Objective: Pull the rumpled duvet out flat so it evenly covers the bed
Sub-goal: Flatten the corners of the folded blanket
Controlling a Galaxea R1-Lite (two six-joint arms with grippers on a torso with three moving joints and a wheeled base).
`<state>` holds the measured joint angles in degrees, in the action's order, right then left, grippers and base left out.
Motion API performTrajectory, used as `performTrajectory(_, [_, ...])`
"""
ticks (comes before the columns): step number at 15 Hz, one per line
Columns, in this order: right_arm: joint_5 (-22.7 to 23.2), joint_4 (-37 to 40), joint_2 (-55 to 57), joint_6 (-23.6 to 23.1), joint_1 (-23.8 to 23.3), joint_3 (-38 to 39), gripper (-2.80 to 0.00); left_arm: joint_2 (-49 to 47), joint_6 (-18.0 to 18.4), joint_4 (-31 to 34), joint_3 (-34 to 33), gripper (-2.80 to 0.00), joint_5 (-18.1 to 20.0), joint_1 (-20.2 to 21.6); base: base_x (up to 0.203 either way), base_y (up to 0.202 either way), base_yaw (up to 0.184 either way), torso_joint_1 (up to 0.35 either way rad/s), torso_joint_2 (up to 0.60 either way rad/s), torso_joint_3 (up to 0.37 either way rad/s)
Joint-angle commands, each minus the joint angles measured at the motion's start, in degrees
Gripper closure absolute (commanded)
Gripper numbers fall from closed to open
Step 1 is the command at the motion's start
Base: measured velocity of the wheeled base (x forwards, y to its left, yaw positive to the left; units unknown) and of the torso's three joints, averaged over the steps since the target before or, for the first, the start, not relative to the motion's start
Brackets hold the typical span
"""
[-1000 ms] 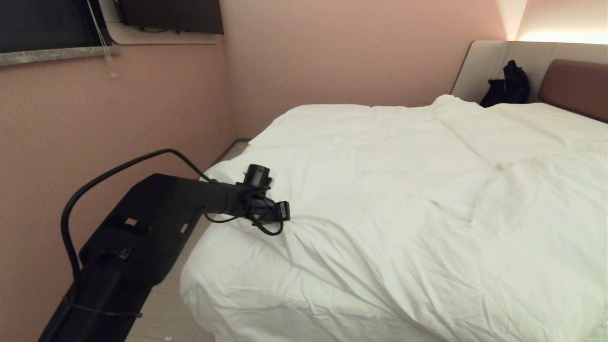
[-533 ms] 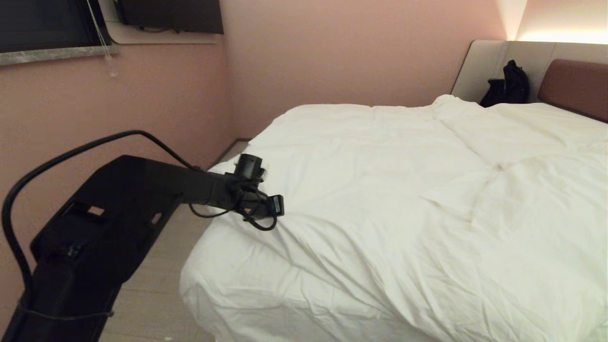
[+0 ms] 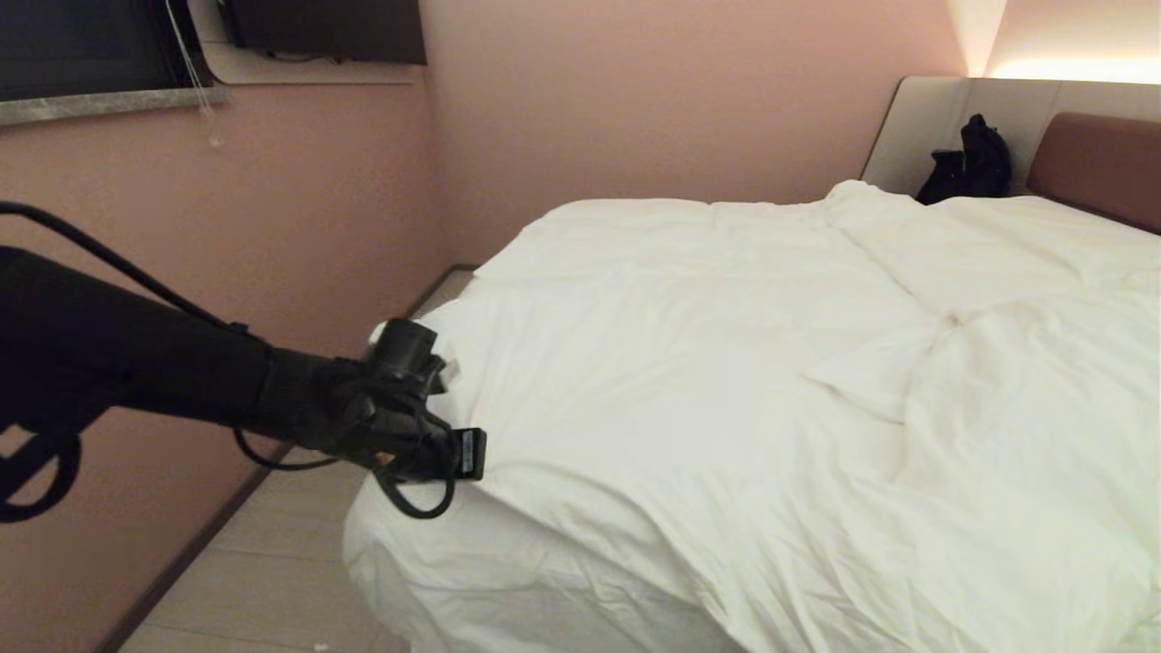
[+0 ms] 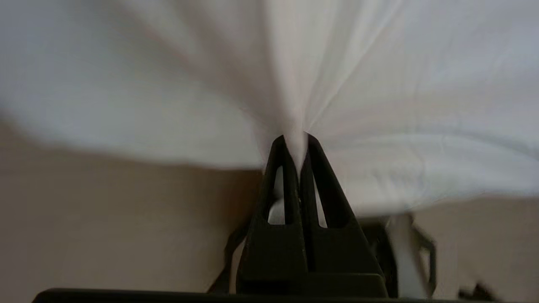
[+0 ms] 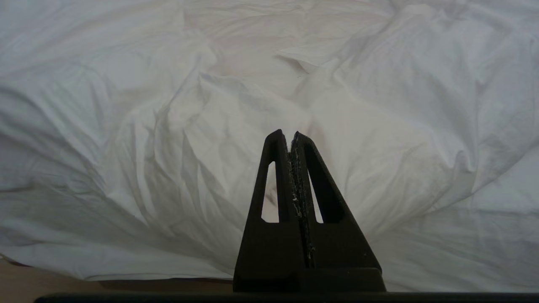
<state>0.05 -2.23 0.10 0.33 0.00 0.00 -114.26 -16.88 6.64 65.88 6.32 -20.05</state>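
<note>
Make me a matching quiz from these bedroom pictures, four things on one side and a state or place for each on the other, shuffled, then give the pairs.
Column one:
1. left end effector
2. right end effector
3. black bag
4. duvet

Column two:
A. propped against the headboard at the far end of the bed
B. shut with nothing in it, above white fabric
C. spread over the bed, creased
D. pinched shut on a fold of white fabric at the bed's left edge

Pairs: 1-D, 2-B, 3-A, 4-C

Right gripper [image 5: 291, 135] closed, empty, above creased white duvet [image 5: 147, 126].
</note>
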Motion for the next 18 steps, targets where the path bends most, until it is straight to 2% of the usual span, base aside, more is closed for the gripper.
performTrajectory(1, [0.03, -0.05, -0.01, 0.02, 0.0, 0.0, 0.0, 6.72, 0.8, 0.33, -6.59, 0.0, -0.01, 0.08, 0.0, 0.0, 0.0, 0.0, 0.0, 0.0])
performTrajectory(4, [0.03, -0.05, -0.01, 0.02, 0.0, 0.0, 0.0, 5.53, 1.99, 0.16, -10.43, 0.0, 0.01, 0.1, 0.0, 0.0, 0.0, 0.0, 0.0, 0.0])
performTrajectory(7, [0.03, -0.05, -0.01, 0.02, 0.0, 0.0, 0.0, 2.27, 2.01, -1.48, -10.76, 0.0, 0.01, 0.1, 0.0, 0.0, 0.0, 0.0, 0.0, 0.0])
performTrajectory(10, [0.03, -0.05, -0.01, 0.02, 0.0, 0.0, 0.0, 2.95, 1.85, -3.73, -10.93, 0.0, 0.01, 0.12, 0.0, 0.0, 0.0, 0.0, 0.0, 0.0])
performTrajectory(12, [0.03, -0.05, -0.01, 0.02, 0.0, 0.0, 0.0, 6.08, 1.98, -8.17, -10.74, 0.0, -0.02, 0.66, 0.0, 0.0, 0.0, 0.0, 0.0, 0.0])
performTrajectory(13, [0.03, -0.05, -0.01, 0.02, 0.0, 0.0, 0.0, 6.57, 2.54, -12.97, -9.91, 0.0, 0.03, 1.43, 0.0, 0.0, 0.0, 0.0, 0.0, 0.0])
performTrajectory(15, [0.03, -0.05, -0.01, 0.02, 0.0, 0.0, 0.0, 4.48, 5.98, -21.92, -5.98, 0.0, 0.09, 3.48, 0.0, 0.0, 0.0, 0.0, 0.0, 0.0])
performTrajectory(16, [0.03, -0.05, -0.01, 0.02, 0.0, 0.0, 0.0, 4.03, 6.93, -22.72, -5.41, 0.0, 0.08, 3.74, 0.0, 0.0, 0.0, 0.0, 0.0, 0.0])
performTrajectory(18, [0.03, -0.05, -0.01, 0.02, 0.0, 0.0, 0.0, -0.05, 9.03, -24.04, 1.06, 0.0, 0.1, 3.89, 0.0, 0.0, 0.0, 0.0, 0.0, 0.0])
